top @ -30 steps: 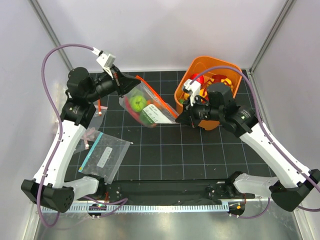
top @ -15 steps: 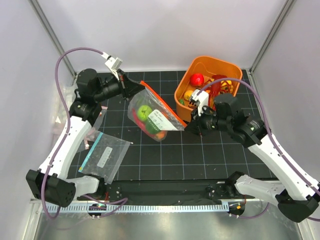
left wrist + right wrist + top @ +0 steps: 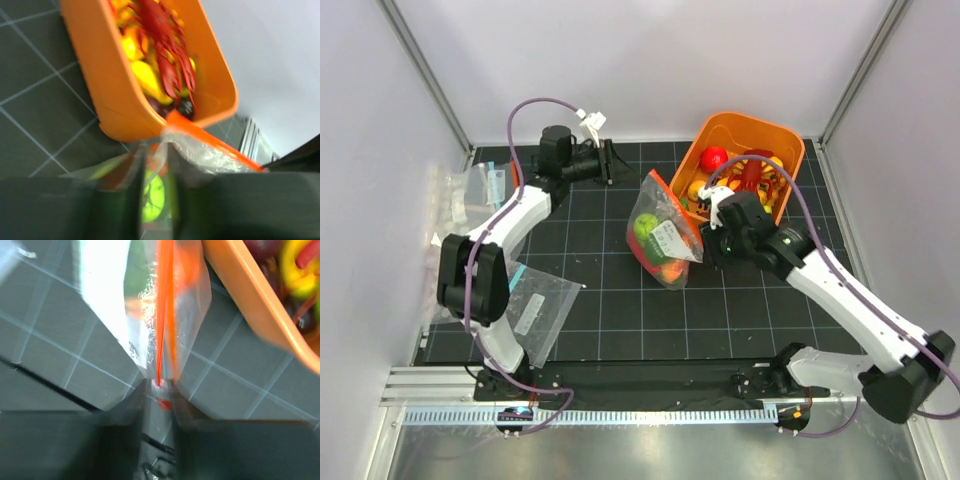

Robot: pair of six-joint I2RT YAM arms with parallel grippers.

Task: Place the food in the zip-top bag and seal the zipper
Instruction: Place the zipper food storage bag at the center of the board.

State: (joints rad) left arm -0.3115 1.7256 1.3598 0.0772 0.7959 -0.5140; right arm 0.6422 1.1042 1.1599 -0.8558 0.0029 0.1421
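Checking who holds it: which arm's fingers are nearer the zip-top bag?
Right. The right fingers are letting go of the zip-top bag at its zipper; the left fingers sit apart, off its far-left side.

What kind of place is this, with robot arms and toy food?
Probably a robot test booth: plain white walls, a black gridded mat, and a left arm and right arm bolted at its near edge, beside an orange bin of toy food.
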